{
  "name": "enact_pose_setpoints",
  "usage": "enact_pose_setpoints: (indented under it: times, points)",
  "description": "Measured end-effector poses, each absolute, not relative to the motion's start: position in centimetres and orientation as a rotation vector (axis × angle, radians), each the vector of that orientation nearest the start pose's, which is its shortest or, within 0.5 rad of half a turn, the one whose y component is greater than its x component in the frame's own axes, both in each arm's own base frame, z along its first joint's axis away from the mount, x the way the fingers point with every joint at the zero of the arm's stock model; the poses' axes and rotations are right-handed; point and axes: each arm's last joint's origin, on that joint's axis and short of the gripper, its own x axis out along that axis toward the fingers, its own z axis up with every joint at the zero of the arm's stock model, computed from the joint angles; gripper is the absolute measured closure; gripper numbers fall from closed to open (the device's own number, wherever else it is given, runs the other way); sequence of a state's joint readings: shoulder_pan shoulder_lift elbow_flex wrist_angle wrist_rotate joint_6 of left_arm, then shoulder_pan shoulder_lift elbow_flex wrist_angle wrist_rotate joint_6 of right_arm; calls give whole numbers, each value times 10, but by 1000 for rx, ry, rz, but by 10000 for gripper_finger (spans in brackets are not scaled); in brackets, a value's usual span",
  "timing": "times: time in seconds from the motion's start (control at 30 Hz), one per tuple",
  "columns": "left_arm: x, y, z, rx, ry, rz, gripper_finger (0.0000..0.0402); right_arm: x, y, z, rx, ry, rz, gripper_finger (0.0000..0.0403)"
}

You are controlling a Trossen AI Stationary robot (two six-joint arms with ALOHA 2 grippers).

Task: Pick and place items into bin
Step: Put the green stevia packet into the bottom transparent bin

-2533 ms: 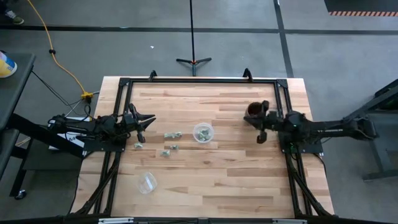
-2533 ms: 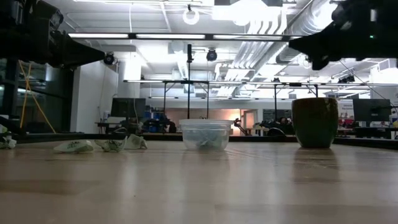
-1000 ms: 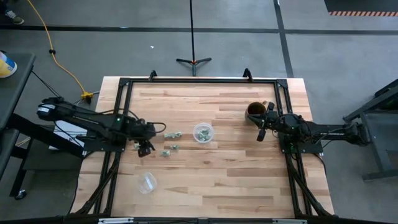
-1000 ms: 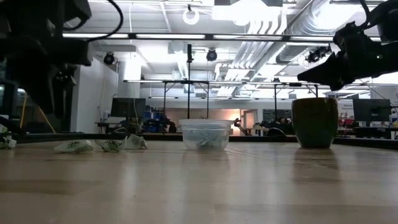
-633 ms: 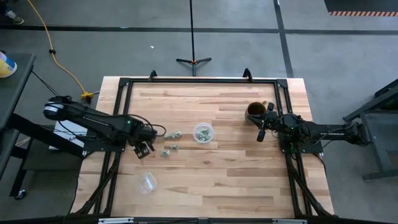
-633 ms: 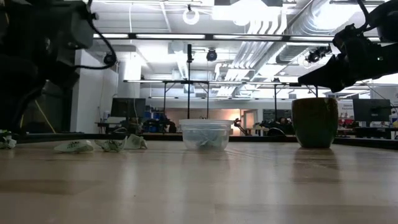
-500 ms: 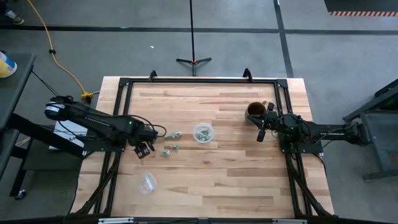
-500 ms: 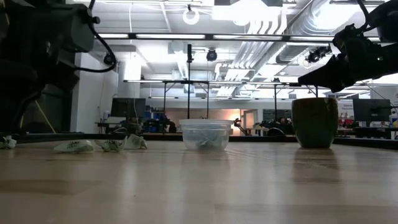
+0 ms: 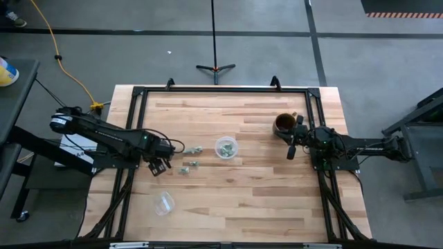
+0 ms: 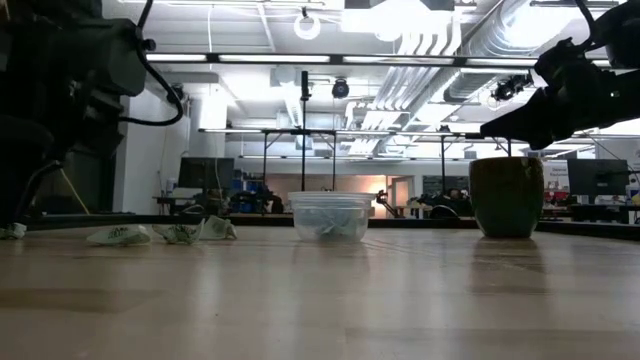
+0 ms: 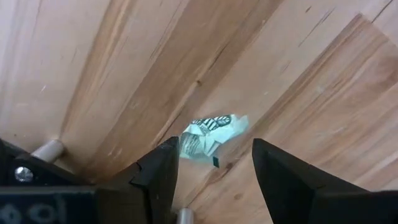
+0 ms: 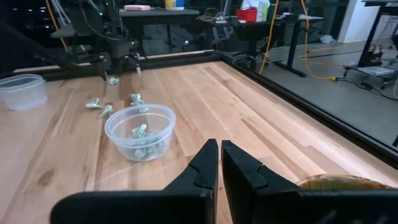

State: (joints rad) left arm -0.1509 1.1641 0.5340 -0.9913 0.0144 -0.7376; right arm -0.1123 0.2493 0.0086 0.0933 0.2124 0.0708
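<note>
Two clear cups [image 9: 225, 146] and five loose green-grey pieces [image 9: 192, 150] on the table [image 9: 242, 200]; left end effector [image 11: 211, 165] open astride one piece [image 11: 208, 138], right end effector [image 12: 219, 163] closed beside the mug [image 9: 282, 124].

Wooden table [image 9: 235, 200] in a black frame, with cups, a mug and small scraps on it

We see a pale plank tabletop filling the middle of the high view. Near its centre stands a clear cup [image 9: 225, 146] with a few green-grey pieces inside. Left of that cup, loose green-grey pieces [image 9: 188, 165] lie scattered on the bare wood, and one more piece [image 11: 208, 138] rests near the left edge. A second clear cup [image 9: 164, 203] lies at the lower left. A brown mug [image 9: 283, 124] stands toward the upper right.
</note>
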Motion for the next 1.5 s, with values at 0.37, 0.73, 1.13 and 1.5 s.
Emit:
enact_pose_setpoints:
  times: [0.37, 0.73, 1.13, 1.5]
  points:
    - [144, -23, 150, -461, 1585, 465, 165, 110, -18, 154, 65, 137, -304, 391]
    - [155, -25, 135, -395, 1669, 420, 165, 110, -18, 154, 65, 136, -301, 391]
    - [155, -26, 137, -421, 1687, 393, 252, 110, -18, 154, 62, 137, -300, 391]
    - [180, -29, 178, -383, 1627, 330, 378, 111, -17, 154, 68, 138, -265, 391]
